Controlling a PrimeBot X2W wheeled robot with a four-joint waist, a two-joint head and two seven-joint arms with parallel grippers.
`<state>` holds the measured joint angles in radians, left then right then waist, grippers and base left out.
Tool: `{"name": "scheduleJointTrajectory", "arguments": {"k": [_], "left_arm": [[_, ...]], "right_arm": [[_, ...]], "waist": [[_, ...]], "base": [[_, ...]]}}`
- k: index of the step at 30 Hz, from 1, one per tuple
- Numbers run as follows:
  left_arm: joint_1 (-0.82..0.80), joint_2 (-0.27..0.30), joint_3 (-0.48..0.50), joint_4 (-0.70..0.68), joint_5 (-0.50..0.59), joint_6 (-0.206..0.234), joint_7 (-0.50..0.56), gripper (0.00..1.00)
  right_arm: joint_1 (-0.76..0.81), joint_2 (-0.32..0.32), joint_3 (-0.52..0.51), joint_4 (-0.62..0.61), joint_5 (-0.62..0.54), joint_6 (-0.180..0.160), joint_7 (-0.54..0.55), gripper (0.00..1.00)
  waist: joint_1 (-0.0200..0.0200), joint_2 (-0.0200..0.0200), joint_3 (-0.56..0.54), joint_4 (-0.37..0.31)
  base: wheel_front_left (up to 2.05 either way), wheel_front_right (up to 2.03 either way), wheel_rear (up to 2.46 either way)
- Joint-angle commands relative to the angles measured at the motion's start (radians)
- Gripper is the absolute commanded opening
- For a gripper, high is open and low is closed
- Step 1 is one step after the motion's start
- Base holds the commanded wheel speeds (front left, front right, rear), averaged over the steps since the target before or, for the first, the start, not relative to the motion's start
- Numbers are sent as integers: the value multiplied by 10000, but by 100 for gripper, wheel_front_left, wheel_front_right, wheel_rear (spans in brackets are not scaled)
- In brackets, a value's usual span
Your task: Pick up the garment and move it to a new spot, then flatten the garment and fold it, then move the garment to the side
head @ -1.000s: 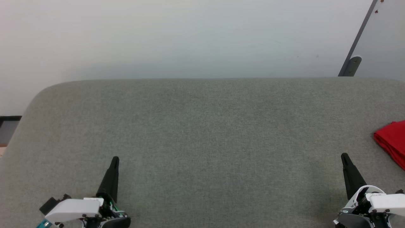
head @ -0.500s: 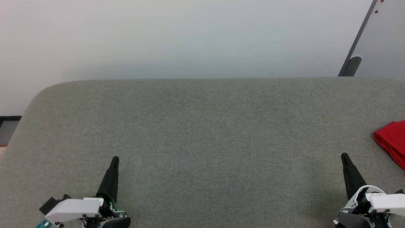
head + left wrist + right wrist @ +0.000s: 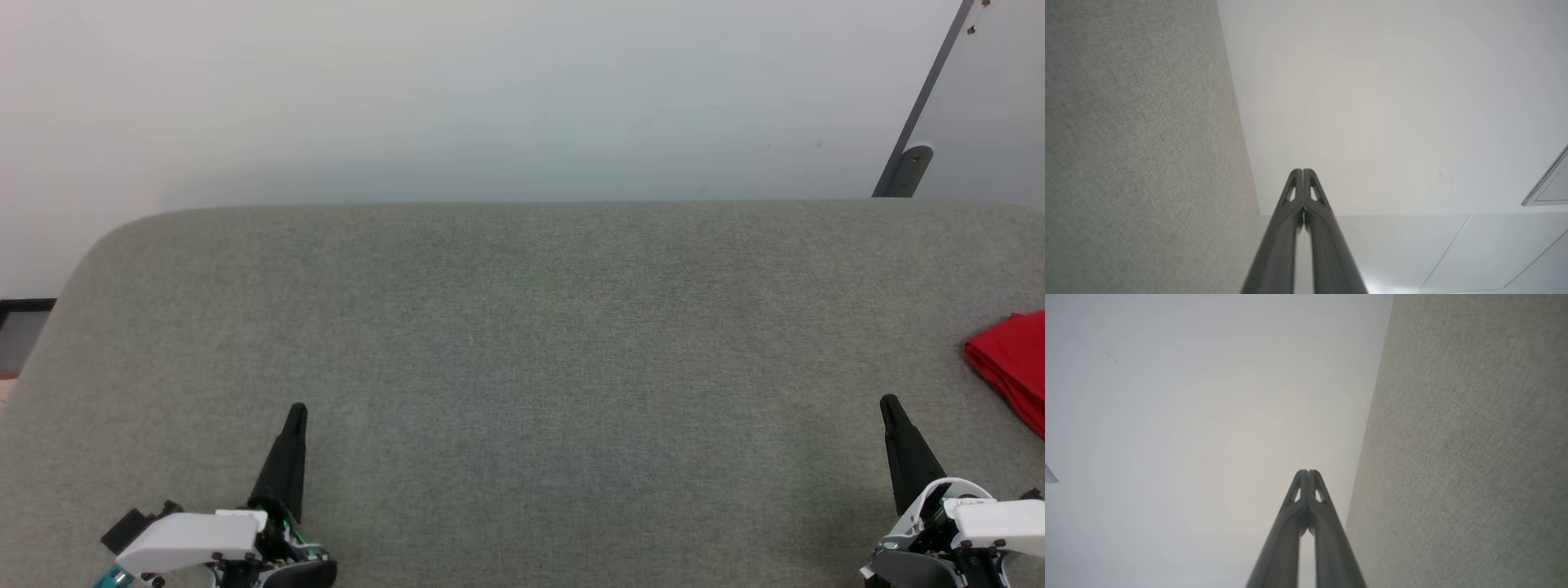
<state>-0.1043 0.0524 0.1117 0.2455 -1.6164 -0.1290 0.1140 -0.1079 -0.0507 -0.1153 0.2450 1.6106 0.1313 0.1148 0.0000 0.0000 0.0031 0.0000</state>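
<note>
— Where did we find the shirt [image 3: 1012, 367]?

— To the right of the right gripper [image 3: 890, 406] and a little beyond it, apart from it, lying on the grey table [image 3: 522, 327]. We saw one red corner; the picture's edge cut off the rest.

— And the fingers?

— Both pairs were pressed together with nothing between them. The wrist views showed the tips meeting. The left gripper [image 3: 297, 410] sat well apart from the right gripper, off to its left, and both pointed away from us over the bare cloth.

— So which step did we judge it to be?

— The last one, we thought. The edge of the shirt nearest the right gripper showed stacked layers, so it looked folded and already set aside. To finish well, we reckoned the arms should stay low and drawn back. Any sweep to the right of the right gripper risked catching those layers and pulling the fold open.

— Which way did it point?

— The visible corner pointed left, toward the right gripper. From there the layered edge ran slantwise, nearer to us and rightward. We could not tell its long axis, since we saw too little of it.
</note>
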Motion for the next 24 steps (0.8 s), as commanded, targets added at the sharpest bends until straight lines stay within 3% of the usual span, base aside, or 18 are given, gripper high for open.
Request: {"name": "scheduleJointTrajectory", "arguments": {"k": [1,24], "left_arm": [[-102,-18,29,11,50,-32,17,0],[-103,-22,34,11,58,-32,24,0]], "right_arm": [[-25,32,10,1,43,-10,21,0],[-25,32,11,1,44,-10,20,0]], "waist": [[0,0,0,0],[0,0,0,0]], "base": [[0,0,0],[0,0,0]]}}
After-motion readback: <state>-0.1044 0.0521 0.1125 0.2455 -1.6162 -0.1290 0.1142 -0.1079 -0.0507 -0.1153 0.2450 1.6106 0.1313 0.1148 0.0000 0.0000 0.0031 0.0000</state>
